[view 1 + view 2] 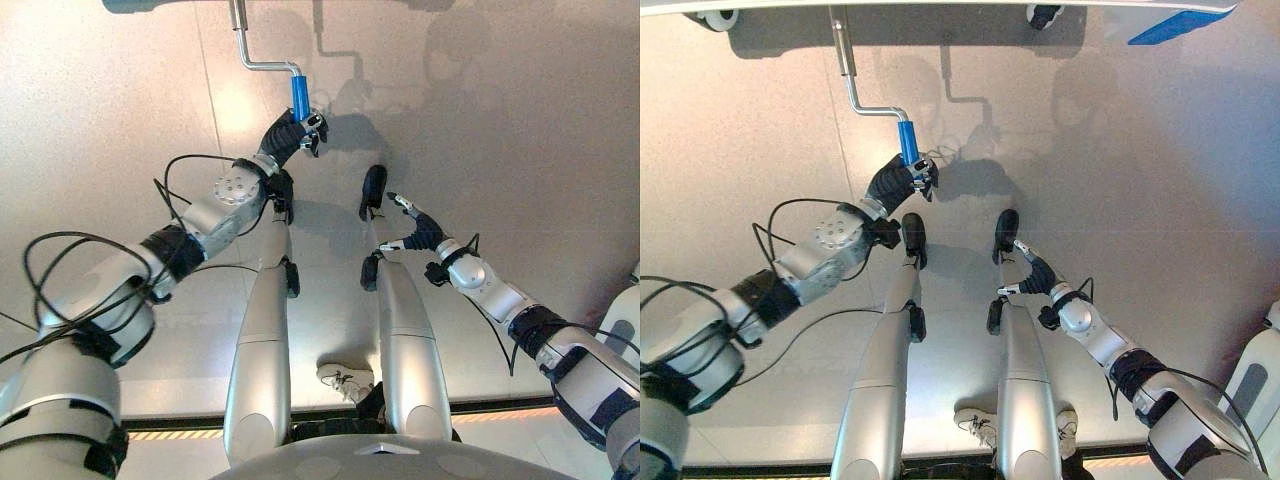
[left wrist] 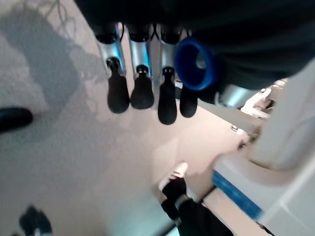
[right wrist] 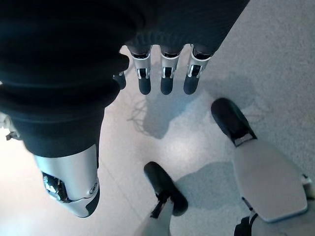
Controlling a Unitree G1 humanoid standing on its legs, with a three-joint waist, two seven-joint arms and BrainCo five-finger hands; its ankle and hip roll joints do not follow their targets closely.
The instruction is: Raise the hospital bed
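Hanging at centre right, my right hand (image 1: 415, 232) has its fingers loose and spread, holding nothing. Farther up, my left hand (image 1: 292, 131) is curled round the blue crank grip (image 1: 299, 98), upper centre, under the bed (image 1: 940, 8) edge.

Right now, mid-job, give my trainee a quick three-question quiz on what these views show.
1. True or false: the left hand is curled round the crank's blue grip.
2. What is the right hand doing? A) gripping the crank B) hanging open over the floor, holding nothing C) pressing on the bed
3. Fill in: the crank's metal rod runs from the blue grip up to the ____.

Key: 1 true; 2 B; 3 bed.
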